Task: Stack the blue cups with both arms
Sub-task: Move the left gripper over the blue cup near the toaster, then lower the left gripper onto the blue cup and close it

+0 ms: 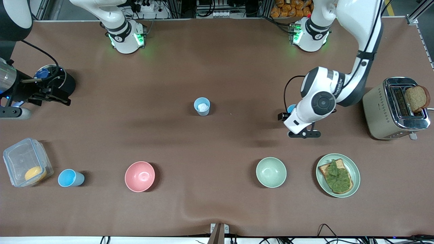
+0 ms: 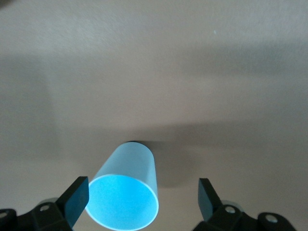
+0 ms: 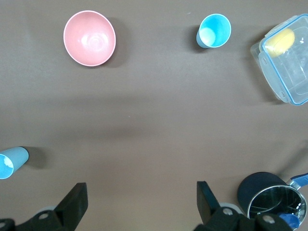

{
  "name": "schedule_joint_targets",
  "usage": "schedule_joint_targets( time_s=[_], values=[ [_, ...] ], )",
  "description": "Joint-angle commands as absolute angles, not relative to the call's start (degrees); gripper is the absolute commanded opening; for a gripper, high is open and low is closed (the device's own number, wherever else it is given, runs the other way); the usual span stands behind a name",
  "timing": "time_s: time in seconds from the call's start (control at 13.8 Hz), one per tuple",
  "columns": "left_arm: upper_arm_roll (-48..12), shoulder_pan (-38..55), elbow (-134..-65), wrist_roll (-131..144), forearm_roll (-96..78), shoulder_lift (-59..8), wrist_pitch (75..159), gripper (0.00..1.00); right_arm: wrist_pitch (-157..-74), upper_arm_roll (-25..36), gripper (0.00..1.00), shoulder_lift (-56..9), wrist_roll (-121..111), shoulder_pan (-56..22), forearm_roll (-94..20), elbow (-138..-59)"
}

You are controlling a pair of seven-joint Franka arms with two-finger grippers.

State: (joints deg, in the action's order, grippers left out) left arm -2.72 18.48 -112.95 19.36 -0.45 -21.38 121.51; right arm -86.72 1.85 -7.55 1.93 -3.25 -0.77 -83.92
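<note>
The brown tabletop (image 1: 217, 67) carries everything, and both arms reach over it from their bases along its far edge.

The left arm (image 1: 359, 44) bends down toward its own end of the tabletop, between the toaster (image 1: 393, 108) and the middle. Its left tool (image 2: 144, 195) hangs low with the jaws spread wide, one finger (image 2: 76, 198) on either side of a sky-blue cup (image 2: 126, 190) — the cup stands on the tabletop, its rim close to one finger, not gripped. In the front view only a sliver of that cup (image 1: 291, 108) shows past the wrist.

The right arm (image 1: 13, 20) waits at its own end, its right tool (image 3: 142, 202) open and empty over bare tabletop beside a black pot (image 1: 56, 79).

The toaster holds a slice of bread (image 1: 417, 98). Nearer the camera than the toaster sits a green plate (image 1: 354, 169) with toast and greens. A clear box (image 1: 25, 162) lies at the right arm's end, something yellow inside.

A pink bowl (image 1: 139, 176) and a green bowl (image 1: 271, 172) rest in the near row, well apart.

A grey-blue cup (image 1: 202, 106) with a white bit inside stands mid-tabletop — upright. Another blue cup (image 1: 69, 178) stands just beside the box, between it and the pink bowl.
</note>
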Motion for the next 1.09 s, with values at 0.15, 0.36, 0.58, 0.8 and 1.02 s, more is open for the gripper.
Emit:
schedule_joint_targets(
  time_s=[0.15, 0.36, 0.58, 0.8, 1.02],
  values=[
    [-2.5, 19.2, -113.2, 20.4, -1.4, -21.3, 122.1, 1.00, -86.7, 1.5, 1.00, -5.8, 1.6, -2.7, -0.8, -85.8],
    [-2.6, 19.7, -113.1, 21.5, -1.7, -22.4, 122.1, 1.00, -86.8, 1.5, 1.00, -5.8, 1.5, -2.9, -0.8, -85.8],
    [-3.1, 19.6, -113.2, 22.3, -2.1, -22.8, 122.1, 1.00, -87.2, 1.6, 1.00, -5.7, 1.5, -2.3, -0.9, -86.3],
    [-3.2, 19.6, -113.3, 22.2, -2.1, -22.4, 122.1, 1.00, -87.5, 1.6, 1.00, -5.7, 1.5, -2.1, -1.1, -86.6],
    [-3.1, 20.1, -114.6, 22.8, -2.1, -21.2, 122.1, 1.00, -88.0, 1.6, 1.00, -5.6, 1.5, -2.5, -1.1, -86.6]
  ],
)
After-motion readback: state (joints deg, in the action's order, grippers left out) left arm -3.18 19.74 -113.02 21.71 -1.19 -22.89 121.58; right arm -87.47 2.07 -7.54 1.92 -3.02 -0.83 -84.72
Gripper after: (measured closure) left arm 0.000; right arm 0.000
